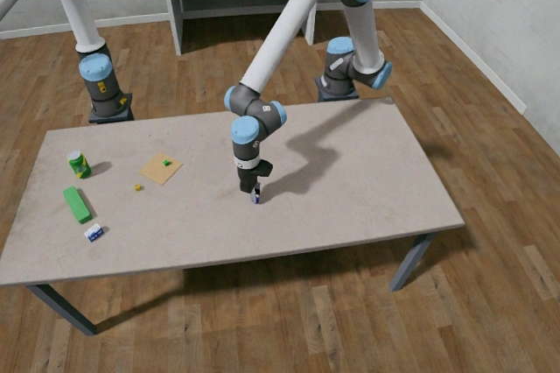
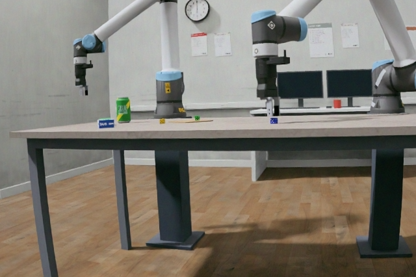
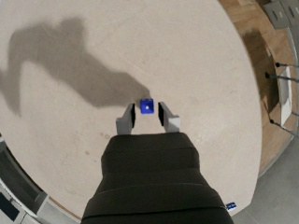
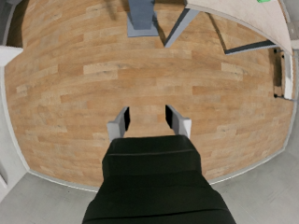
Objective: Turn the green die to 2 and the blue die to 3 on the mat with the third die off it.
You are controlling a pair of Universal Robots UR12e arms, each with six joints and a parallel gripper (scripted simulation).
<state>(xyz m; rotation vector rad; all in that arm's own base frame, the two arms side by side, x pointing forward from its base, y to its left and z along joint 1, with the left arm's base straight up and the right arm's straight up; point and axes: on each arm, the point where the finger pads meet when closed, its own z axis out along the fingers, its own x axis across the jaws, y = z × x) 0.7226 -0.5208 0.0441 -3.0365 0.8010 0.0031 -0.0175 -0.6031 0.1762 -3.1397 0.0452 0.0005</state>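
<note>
The blue die [image 1: 257, 200] [image 2: 273, 120] [image 3: 147, 106] lies on the table away from the mat; a single pip seems to show on top. My left gripper [image 2: 272, 113] [image 3: 147, 109] is open just above it, fingers on either side in the left wrist view. The green die [image 1: 165, 162] [image 2: 197, 118] rests on the tan mat [image 1: 153, 172] [image 2: 177, 121]; its top number is too small to read. The yellow die [image 1: 137, 187] [image 2: 162, 121] lies off the mat. My right gripper [image 2: 83, 91] [image 4: 148, 113] is open and empty, high up beyond the table.
A green can [image 1: 79, 164] [image 2: 123, 109] stands at the table's left part in the top view. A long green block [image 1: 77, 204] and a small blue-and-white box [image 1: 94, 232] [image 2: 106, 123] [image 3: 231, 205] lie nearer the front edge there.
</note>
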